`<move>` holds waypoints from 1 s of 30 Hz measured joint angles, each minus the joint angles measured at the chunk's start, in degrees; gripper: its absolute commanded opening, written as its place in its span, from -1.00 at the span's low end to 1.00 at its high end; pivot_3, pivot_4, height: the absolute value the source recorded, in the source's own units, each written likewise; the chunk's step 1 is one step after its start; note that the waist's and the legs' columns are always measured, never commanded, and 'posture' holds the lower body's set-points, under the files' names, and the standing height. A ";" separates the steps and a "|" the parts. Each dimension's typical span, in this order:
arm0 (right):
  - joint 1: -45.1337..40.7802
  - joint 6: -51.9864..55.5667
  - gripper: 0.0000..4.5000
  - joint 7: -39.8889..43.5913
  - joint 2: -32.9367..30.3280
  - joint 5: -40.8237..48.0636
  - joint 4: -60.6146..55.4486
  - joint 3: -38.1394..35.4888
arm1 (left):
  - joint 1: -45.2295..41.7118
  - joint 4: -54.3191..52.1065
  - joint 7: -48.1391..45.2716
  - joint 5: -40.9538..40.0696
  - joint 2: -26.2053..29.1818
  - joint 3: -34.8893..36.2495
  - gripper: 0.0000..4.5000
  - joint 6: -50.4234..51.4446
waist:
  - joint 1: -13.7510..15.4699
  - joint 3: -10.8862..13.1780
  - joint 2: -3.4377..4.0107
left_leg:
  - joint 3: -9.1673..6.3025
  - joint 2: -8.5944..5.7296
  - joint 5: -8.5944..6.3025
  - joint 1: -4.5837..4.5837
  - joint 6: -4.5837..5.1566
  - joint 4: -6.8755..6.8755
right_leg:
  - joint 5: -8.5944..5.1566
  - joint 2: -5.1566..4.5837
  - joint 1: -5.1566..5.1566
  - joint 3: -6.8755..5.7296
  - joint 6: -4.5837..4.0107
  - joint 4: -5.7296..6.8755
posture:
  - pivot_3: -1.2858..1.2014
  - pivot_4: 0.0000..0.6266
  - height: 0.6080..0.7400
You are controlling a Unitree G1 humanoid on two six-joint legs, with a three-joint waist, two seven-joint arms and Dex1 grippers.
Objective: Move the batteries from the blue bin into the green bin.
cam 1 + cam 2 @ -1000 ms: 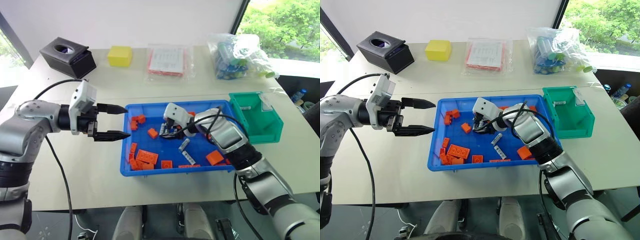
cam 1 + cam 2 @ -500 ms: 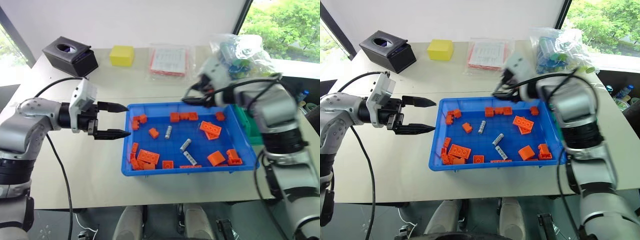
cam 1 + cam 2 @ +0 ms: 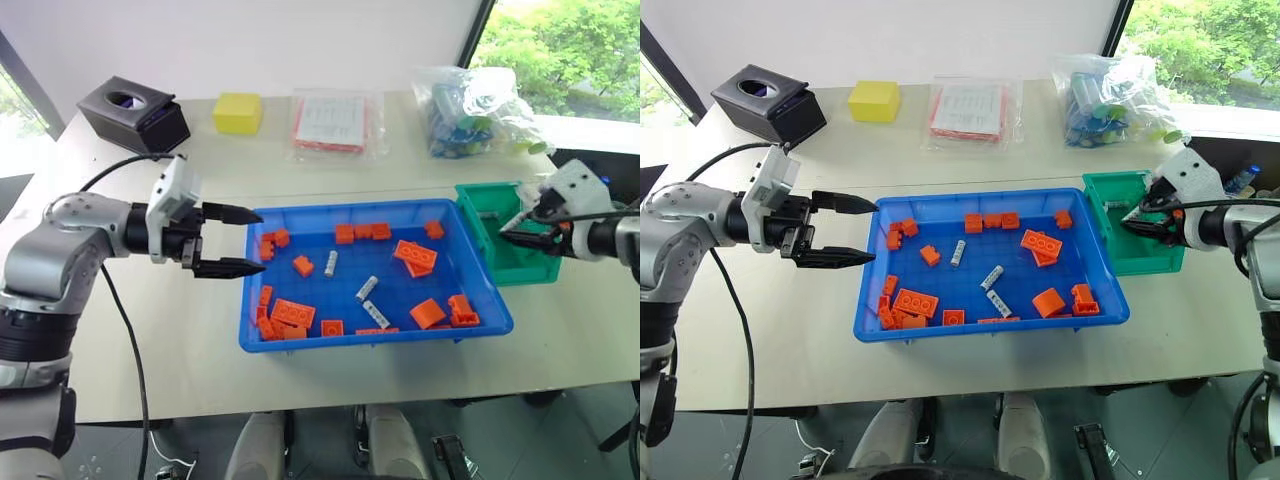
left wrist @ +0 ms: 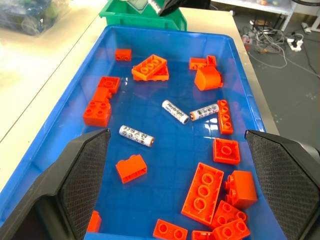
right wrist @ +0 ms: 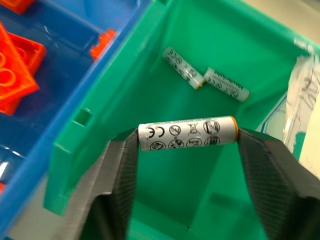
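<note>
Right gripper (image 5: 187, 150) poised over the green bin (image 3: 520, 262), at the right end of the blue bin (image 3: 372, 341), fingers spread wide with one AA battery (image 5: 187, 133) spanning the gap lengthwise, end to end between the pads. Whether still pinched or already slipping free: cannot tell; judged to be the release point, since the jaws stand about as wide as the cell is long. Held there, above the open mouth, so that a drop lands inside rather than on the rim. Two more batteries (image 5: 206, 75) already lying on the green floor at the far side, touching at one end.

Left gripper (image 3: 225, 240) parked just off the left wall of the blue bin, fingers well apart, gripping nothing, aimed across the tray toward the right. Probably waiting clear of the work so as not to crowd the other arm.

Three loose batteries (image 4: 176, 111) left in the blue bin, near its middle: two almost touching, a third (image 4: 136, 135) a little to the left, all lying flat among orange toy bricks (image 3: 415, 256). Well apart from the right gripper, much nearer to the left one, but not between its fingers.

Judged stage: third cell being delivered, three more to fetch. Risk: bricks lie close to the cells and could be caught in a grasp.
</note>
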 measured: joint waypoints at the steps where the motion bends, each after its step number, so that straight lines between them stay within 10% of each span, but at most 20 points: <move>1: 0.00 -0.35 0.96 -0.27 0.00 0.00 0.07 -0.18 | -0.05 0.01 -0.06 0.00 0.00 0.00 1.00 0.00 | 0.05 0.00 0.00 | -0.01 0.00 0.00 0.00 0.00 0.00 | 0.00 0.00 0.00 0.00 0.00 0.00 | 0.03 -0.52 0.28; 11: -11.93 0.61 0.96 -0.05 6.56 6.26 -5.64 1.88 | -0.37 0.47 -0.23 0.39 -0.11 -0.01 1.00 0.05 | -0.10 0.01 0.01 | -0.16 0.05 0.00 -0.01 0.00 -0.02 | -0.01 0.08 -0.02 -0.01 -0.01 0.01 | 0.03 -0.52 0.28; 30: -14.45 -8.97 0.96 2.27 27.40 1.53 0.09 27.96 | 0.61 -1.96 0.84 -0.22 0.67 0.31 1.00 1.38 | -0.08 0.00 -0.04 | -0.15 -0.07 0.01 -0.04 0.00 0.01 | 0.00 0.04 -0.03 -0.01 0.00 0.06 | 0.03 -0.52 0.28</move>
